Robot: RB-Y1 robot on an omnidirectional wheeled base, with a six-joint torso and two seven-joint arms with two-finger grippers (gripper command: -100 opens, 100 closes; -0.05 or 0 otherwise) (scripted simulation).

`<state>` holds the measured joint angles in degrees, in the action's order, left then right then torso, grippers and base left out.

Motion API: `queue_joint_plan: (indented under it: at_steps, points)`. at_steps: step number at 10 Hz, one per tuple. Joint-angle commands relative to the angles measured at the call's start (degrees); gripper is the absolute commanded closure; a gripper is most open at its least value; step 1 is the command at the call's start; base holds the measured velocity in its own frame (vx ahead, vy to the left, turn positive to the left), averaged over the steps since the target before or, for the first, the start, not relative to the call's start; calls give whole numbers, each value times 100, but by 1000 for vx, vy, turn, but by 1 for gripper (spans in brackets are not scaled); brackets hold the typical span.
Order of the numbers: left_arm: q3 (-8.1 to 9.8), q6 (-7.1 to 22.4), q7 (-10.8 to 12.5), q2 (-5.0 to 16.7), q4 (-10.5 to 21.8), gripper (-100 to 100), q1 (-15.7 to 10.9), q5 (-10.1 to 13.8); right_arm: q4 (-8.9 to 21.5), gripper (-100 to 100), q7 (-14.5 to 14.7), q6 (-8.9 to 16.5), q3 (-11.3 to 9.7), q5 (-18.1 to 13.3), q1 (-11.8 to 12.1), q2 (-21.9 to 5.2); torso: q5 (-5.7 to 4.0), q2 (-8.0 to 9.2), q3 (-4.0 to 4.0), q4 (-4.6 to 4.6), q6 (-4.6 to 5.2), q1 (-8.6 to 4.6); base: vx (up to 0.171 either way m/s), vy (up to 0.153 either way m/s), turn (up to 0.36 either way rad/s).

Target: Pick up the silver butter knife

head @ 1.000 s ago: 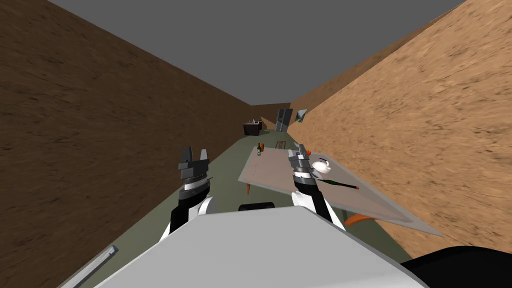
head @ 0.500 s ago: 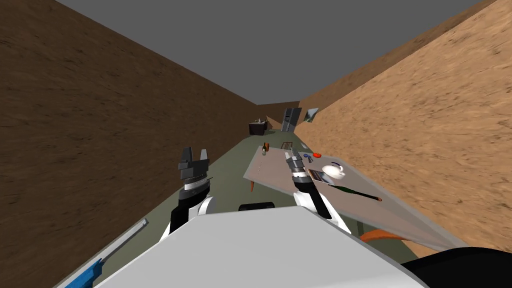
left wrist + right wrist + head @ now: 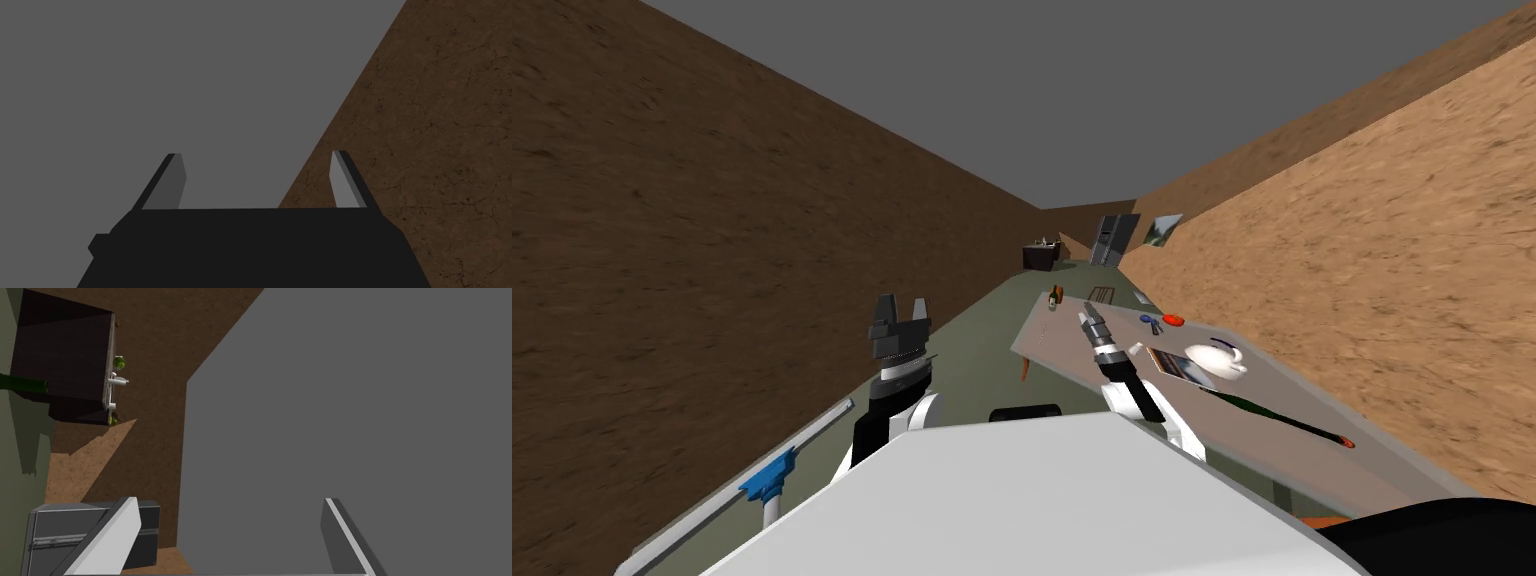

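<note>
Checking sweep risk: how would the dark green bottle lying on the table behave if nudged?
The dark green bottle lies on its side on the table, so it would probably roll. Long and slim, it may pivot if pushed near its red-tipped end.

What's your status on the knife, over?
Left gripper jaws open, raised. Right gripper jaws open, over table. Knife too small to tell. Teapot, green bottle beside it.

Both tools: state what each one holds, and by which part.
Nothing is held. The left tool and the right tool both stand open, with no object between their fingers. In the head view, the right one hovers over the table.
</note>
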<state>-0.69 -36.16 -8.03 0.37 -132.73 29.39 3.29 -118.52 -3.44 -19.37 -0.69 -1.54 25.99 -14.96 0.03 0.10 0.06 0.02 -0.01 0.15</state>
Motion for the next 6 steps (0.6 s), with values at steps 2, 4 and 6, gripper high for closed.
queue_joint_plan:
  at_steps: [2,4,6]
  points:
    - [0,0,0,0,0,0,0,0,375,-100,22,122,0,-49,-105,-191,1,0,0,0,-2,4,-21,55,235]
    - [0,0,0,0,0,0,0,0,636,-100,30,214,-4,-84,-178,-313,1,-2,-1,0,0,3,-11,49,171]
    - [0,0,0,0,0,0,0,0,910,-100,31,312,-12,-122,-251,-431,0,-4,-2,-1,0,-1,-4,46,178]
